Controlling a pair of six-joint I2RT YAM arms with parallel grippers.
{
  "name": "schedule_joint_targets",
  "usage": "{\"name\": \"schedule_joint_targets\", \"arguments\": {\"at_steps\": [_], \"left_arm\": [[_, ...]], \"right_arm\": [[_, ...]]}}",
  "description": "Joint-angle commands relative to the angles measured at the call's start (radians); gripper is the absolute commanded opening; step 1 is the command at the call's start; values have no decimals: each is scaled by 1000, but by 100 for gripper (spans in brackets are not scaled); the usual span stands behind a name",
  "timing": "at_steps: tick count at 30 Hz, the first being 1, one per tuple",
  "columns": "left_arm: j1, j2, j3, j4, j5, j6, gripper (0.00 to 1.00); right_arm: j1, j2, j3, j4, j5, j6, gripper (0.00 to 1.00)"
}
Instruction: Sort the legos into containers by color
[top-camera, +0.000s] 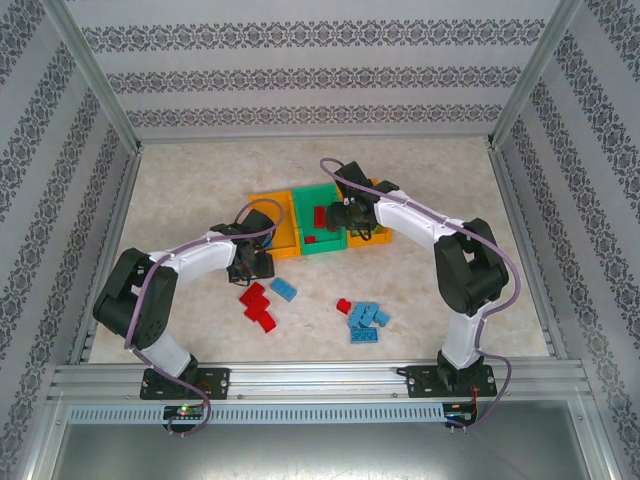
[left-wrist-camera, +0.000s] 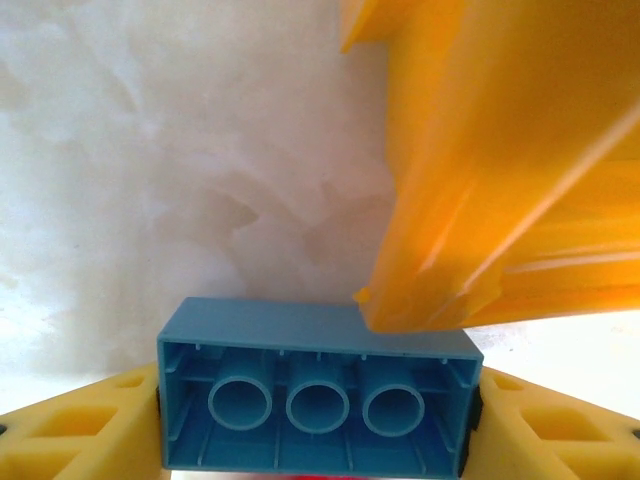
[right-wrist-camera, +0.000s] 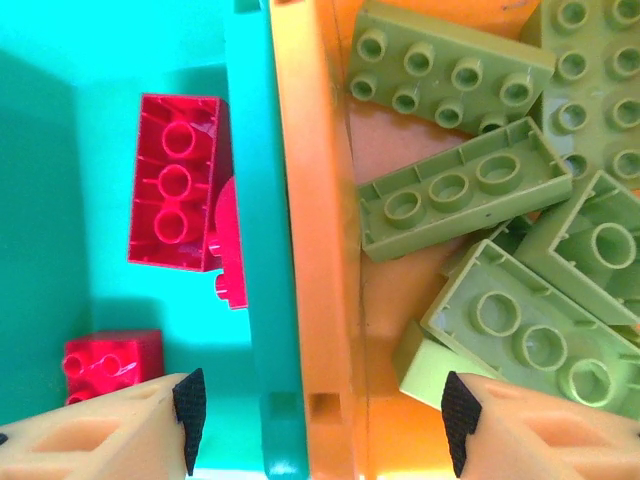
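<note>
underneath, the blue brick (left-wrist-camera: 315, 400) is hollow, with 3 round tubes.

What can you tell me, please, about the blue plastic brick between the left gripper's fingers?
The blue rectangular plastic brick looks intact. Its hollow underside faces the wrist camera: three round tubes, thin ribs inside the walls. It sits level, its short ends against the yellow fingers of the left gripper. The pale marbled table lies beyond; the corner of an orange plastic bin overlaps its upper edge, contact unclear.
</note>
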Motion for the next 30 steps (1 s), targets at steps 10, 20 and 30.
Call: {"name": "schedule_joint_targets", "arguments": {"at_steps": [10,20,30], "left_arm": [[-10,-183,0,-189,-108,-70,52],[-10,-144,293,-170,-77,44,52],[8,177,537,-154,-5,54,55]], "right_arm": [[-32,-111,-92,1,17,-18,67],[20,-219,-238,74,-30,-151,70],[122,-295,-386,240,-140,-176,74]]}}
